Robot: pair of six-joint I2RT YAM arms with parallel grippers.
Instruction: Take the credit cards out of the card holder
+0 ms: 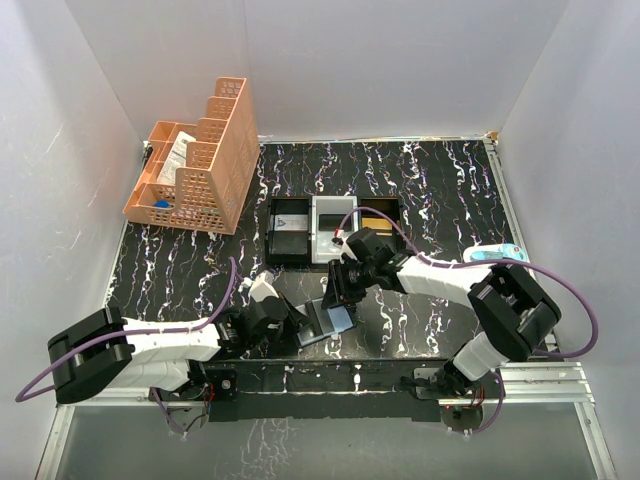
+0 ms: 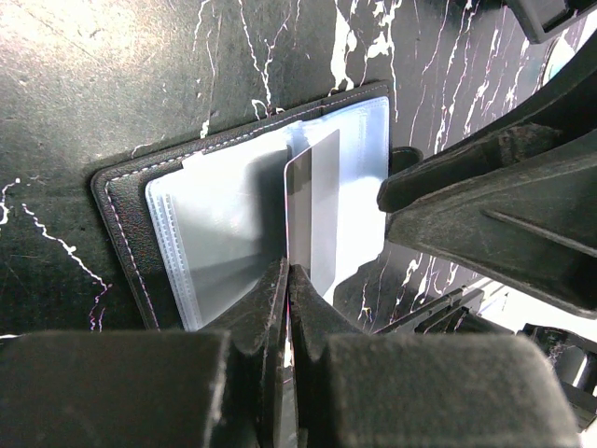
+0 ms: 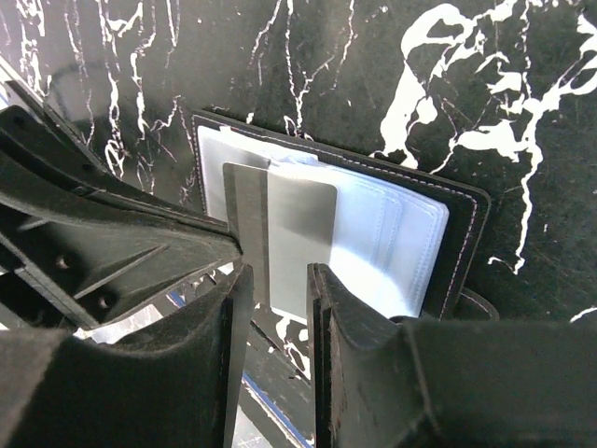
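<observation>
Close to the table's (image 1: pixel 430 190) near edge, about midway along it, you have the card holder (image 2: pixel 126 191) lying open and flat. Its dark stitched cover is face down and its clear plastic sleeves (image 2: pixel 224 243) face up.

Your left claw (image 2: pixel 287 271) comes in low from the left. It is closed, fingers pressed together, with the tips at the holder's near edge, right at the foot of a grey card (image 3: pixel 298 233). You cannot tell from here whether those tips pinch the card, a sleeve or nothing.

The card stands up out of the sleeves near the holder's middle fold, tilted. It has a dark stripe along one long side.

Your right claw (image 3: pixel 280 275) reaches down from the right onto the same spot. Its fingers stand a little apart, with the card showing in the gap between them. They are not gripping it. The two claws sit just beside each other over the holder.

Farther back, near the middle of the table, a three-compartment tray (image 1: pixel 333 262) lies well apart from the holder. Its middle bay is white and its outer two are black, each with something flat in it.

At the far left corner stands an orange lattice basket (image 1: pixel 215 185) with stepped tiers.
</observation>
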